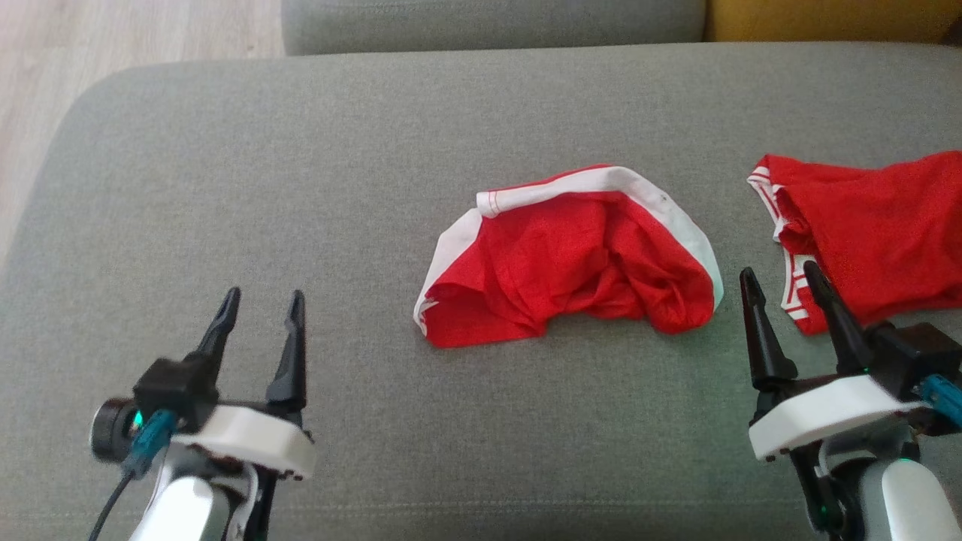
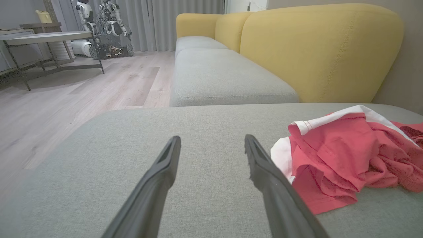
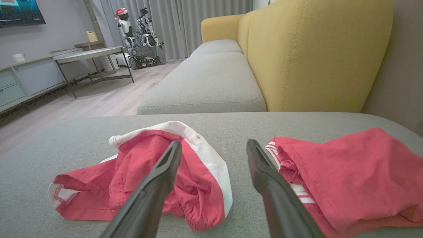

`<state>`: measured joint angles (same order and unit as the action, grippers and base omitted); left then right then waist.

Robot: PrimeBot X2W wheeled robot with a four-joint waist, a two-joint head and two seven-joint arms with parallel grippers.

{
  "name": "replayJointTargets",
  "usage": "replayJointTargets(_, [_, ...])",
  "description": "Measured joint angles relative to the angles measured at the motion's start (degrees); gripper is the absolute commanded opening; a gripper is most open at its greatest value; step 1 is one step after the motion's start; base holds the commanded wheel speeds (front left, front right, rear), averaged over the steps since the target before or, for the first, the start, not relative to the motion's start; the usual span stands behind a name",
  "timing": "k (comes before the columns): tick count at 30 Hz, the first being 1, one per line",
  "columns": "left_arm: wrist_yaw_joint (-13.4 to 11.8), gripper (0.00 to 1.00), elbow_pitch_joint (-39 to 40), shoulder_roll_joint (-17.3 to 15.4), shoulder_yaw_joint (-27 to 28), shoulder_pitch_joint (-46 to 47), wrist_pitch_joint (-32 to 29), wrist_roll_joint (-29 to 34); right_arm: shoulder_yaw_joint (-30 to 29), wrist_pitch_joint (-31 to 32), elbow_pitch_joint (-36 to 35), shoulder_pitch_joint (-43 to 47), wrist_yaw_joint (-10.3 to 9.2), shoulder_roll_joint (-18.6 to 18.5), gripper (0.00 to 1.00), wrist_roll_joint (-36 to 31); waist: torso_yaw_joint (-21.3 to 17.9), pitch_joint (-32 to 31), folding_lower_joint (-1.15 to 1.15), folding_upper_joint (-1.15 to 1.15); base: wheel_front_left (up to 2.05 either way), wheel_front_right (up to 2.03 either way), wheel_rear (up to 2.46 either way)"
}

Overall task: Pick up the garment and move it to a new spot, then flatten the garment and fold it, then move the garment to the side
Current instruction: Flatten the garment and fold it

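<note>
Crumpled garment (image 1: 571, 259) lies mid-cushion (image 1: 263, 165), its white waistband (image 1: 676, 214) curled over the top; thin red knit, soft, heavily creased. A second piece (image 1: 879, 233), red with striped trim, sits apart at the right edge. Fingers spread and empty on left claw (image 1: 264, 294) and right claw (image 1: 778, 269), low either side of the heap, likely staged for a two-point pickup. Cushion: coarse grey weave, flat, rounded corner.

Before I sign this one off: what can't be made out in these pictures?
- Right-hand red garment: cut off by the head view's right edge.
- Middle red garment: crumpled, its own folds hide its shape; left wrist view's right edge crops it.
- Distant machines: too small in both wrist views.
</note>
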<state>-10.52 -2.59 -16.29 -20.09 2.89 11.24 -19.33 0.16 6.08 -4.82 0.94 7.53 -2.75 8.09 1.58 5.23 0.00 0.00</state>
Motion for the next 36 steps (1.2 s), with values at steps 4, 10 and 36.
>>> replayJointTargets(4, [2.42, 1.00, -0.32, 0.42, -2.35, 4.30, -1.52, -0.04, 0.05, 0.04, -0.16, -0.24, 0.00, 0.02, 1.00, 0.08, -0.15, 1.29, 0.00, 0.00, 0.00, 0.00, 0.00])
replayJointTargets(10, [7.77, 1.00, -6.09, 4.61, -7.94, 18.44, -5.26, 0.00, 1.45, 0.04, -0.23, -1.10, 0.00, 0.05, 1.00, 0.68, -1.69, 4.04, 0.00, 0.00, 0.00, 0.00, 0.00])
replayJointTargets(36, [16.30, 0.00, -40.11, 10.93, -12.32, 39.63, -0.03, -2.19, 2.30, -2.56, 2.85, -4.98, 0.00, 0.07, 1.00, 3.02, -9.56, 10.87, 0.00, 0.00, 0.00, 0.00, 0.00])
